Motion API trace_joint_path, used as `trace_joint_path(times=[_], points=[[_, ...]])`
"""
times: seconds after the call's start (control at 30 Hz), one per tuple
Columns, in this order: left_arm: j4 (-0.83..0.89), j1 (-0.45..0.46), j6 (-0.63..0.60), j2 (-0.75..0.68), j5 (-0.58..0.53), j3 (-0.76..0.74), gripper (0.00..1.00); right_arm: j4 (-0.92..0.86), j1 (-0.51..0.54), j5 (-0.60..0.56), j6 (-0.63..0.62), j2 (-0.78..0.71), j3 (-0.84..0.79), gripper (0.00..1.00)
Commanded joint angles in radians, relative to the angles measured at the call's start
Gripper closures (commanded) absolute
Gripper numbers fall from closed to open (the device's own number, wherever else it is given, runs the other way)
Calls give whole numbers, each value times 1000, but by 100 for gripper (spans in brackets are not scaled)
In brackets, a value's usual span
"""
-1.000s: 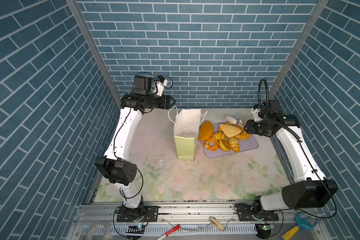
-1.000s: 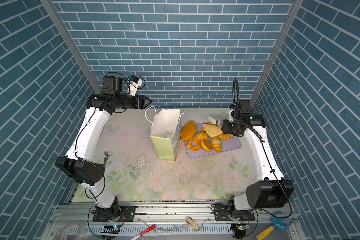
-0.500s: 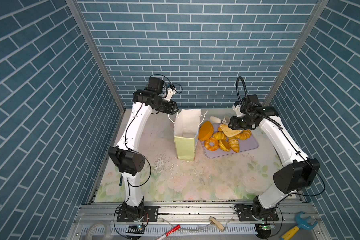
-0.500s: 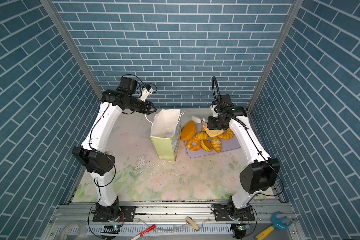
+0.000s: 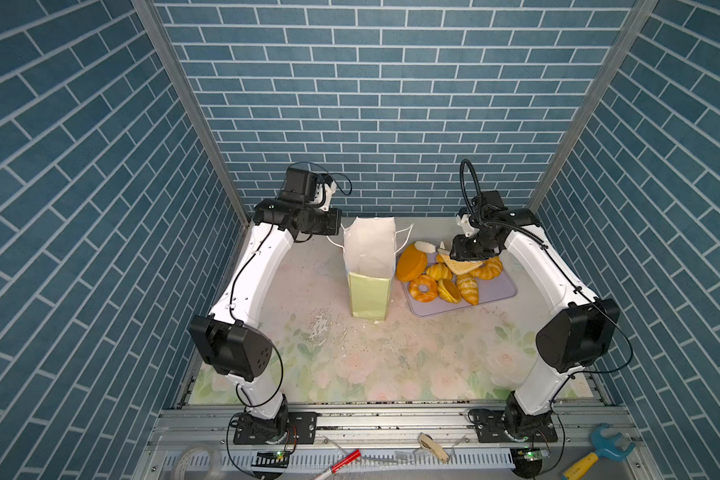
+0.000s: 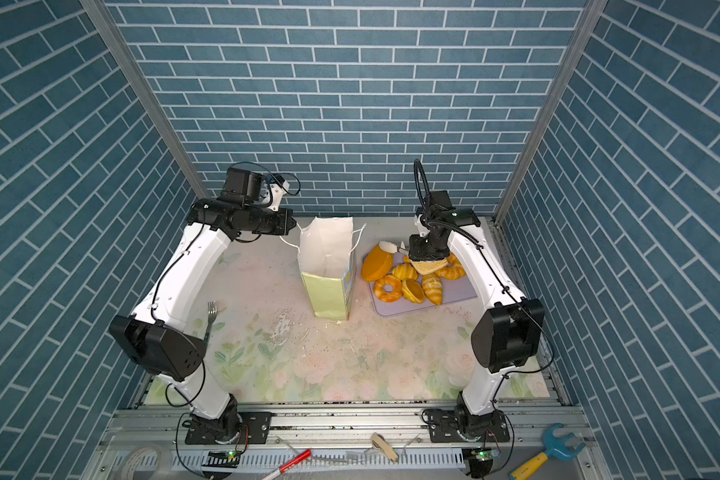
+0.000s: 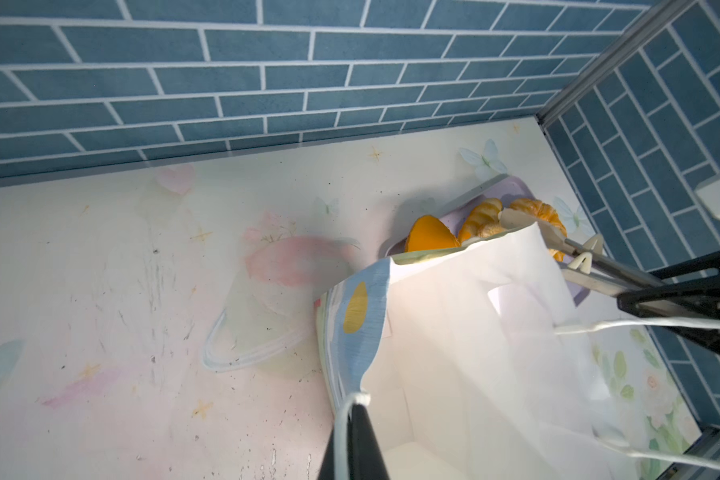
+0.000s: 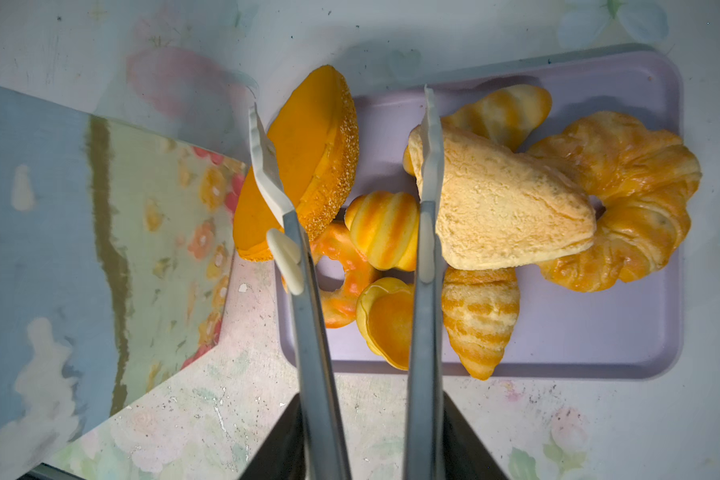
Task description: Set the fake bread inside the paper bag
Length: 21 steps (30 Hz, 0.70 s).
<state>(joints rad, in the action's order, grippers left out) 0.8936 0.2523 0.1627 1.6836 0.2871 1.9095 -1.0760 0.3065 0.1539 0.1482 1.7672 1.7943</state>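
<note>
**A:** Left tool (image 7: 356, 432) has just snapped together! A second ago it was wide and a little higher above the same spot. Now it's at the rim of the bag (image 5: 370, 295), on the side away from the tray (image 8: 578, 324).

**B:** Clamped on what?

**A:** On the bag, right where a cord (image 7: 336, 432) meets the paper. Whether it pinches cord or paper, the wrist view won't let me say.

**B:** And that means?

**A:** My read is that the mouth is pinned steady, ready for loading.

**B:** The right side?

**A:** The right tool (image 8: 371, 403) grips tongs (image 8: 427, 232) and has swung in over the tray. The blades stand apart with nothing held between them. One crosses the disc bun (image 8: 308, 158), the other lies against the slice (image 8: 508, 208).

**B:** Containers, then.

**A:** The bag stands upright on the surface (image 5: 391, 361), just beside the tray. Its inside is white, and what shows of its floor is bare. All the bread (image 5: 445, 278) is on the tray: croissants, a doughnut (image 8: 341, 266), small buns, and the slice on top. The disc is tipped on edge at the bag side.

**B:** So nothing is bagged yet.

**A:** Nothing. First pick to come, I'd say.
</note>
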Motion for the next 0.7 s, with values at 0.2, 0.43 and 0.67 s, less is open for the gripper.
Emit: trace_joint_path(times=[0.2, 0.43, 0.67], points=[[-162, -30, 119, -93, -63, -154, 93, -54, 17, 57, -18, 83, 100, 53], [-182, -54, 124, -131, -86, -210, 66, -86, 27, 71, -5, 139, 145, 53], [-147, -58, 88, -158, -120, -195, 44, -87, 49, 84, 18, 151, 151, 53]])
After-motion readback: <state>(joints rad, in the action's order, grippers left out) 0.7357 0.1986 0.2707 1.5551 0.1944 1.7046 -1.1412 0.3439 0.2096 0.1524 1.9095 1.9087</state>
